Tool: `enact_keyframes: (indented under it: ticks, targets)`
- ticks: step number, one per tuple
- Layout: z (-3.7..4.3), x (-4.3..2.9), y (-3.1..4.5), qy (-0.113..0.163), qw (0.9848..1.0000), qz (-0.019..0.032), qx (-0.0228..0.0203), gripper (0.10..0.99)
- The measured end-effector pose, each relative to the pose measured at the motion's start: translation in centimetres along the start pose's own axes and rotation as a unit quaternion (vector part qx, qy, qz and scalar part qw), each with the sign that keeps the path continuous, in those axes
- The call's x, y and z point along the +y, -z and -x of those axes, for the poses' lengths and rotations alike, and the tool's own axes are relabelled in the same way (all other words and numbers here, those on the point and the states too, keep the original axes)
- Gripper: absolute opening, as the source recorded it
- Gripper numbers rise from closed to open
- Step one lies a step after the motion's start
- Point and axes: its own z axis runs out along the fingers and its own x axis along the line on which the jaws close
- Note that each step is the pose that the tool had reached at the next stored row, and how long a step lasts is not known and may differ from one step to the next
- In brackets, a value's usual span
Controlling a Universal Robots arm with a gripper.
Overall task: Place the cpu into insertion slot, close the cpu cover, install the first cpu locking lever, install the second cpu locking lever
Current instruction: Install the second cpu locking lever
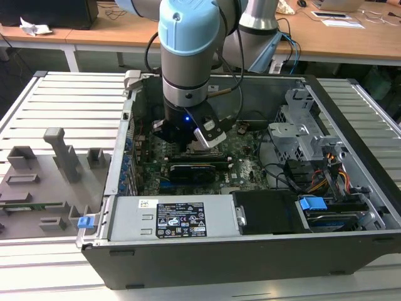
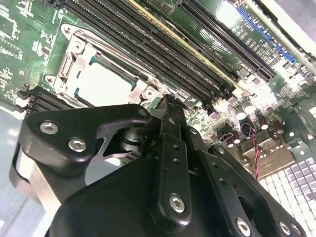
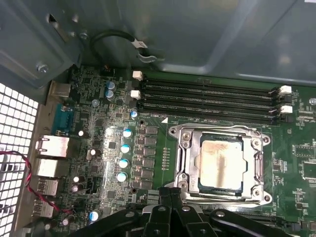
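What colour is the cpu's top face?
Silver-grey with a tan, coppery smear across it; the cpu shows best in the first wrist view.

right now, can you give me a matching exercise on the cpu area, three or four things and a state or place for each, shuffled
Things:
1. silver-grey square cpu
2. silvery metal cpu cover frame
3. long black memory slots
4. black gripper

States or places:
A. mostly empty, a stick in one of them
B. lies flat around the chip
C. low at the socket's near edge
D. seated in the socket, top showing through the window

Pairs: 1-D, 2-B, 3-A, 4-C
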Motion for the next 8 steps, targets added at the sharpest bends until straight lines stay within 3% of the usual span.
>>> enact_keyframes:
  ticks: [8]
  targets:
    - [0.00, 0.04, 0.18, 0.000, 1.0000, 0.0001, 0.0000, 0.106]
